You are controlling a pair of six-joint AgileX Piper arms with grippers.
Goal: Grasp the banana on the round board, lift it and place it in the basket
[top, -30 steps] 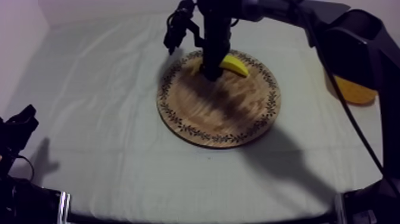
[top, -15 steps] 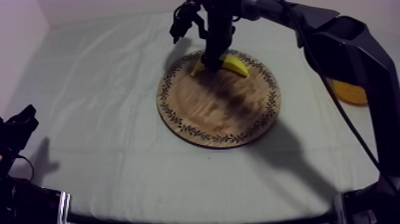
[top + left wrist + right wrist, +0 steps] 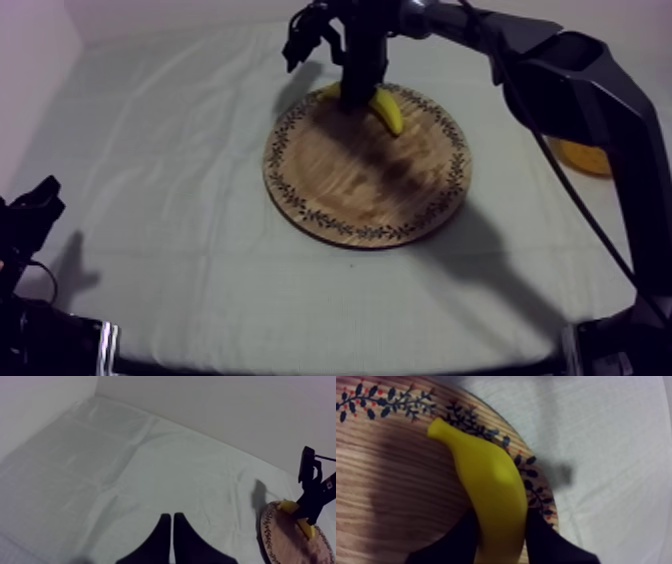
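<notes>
The yellow banana (image 3: pixel 386 108) is at the far rim of the round wooden board (image 3: pixel 360 185). My right gripper (image 3: pixel 355 100) comes down on it at a slight slant. Seen from the right wrist, the two black fingers (image 3: pixel 461 543) press against both sides of the banana (image 3: pixel 493 486), over the patterned rim of the board (image 3: pixel 396 476). The right gripper is shut on the banana. My left gripper (image 3: pixel 35 205) hangs in the air at the table's left edge. Its fingers (image 3: pixel 161 536) lie together as a narrow wedge, far from the board (image 3: pixel 287 543).
The yellow basket (image 3: pixel 585 155) stands at the right side of the table, partly hidden behind my right arm. Bare cloth lies between board and basket. A wall runs along the table's far edge.
My right gripper has closed from wide open onto the banana. The banana has turned on the board, its right end swinging toward the middle.
</notes>
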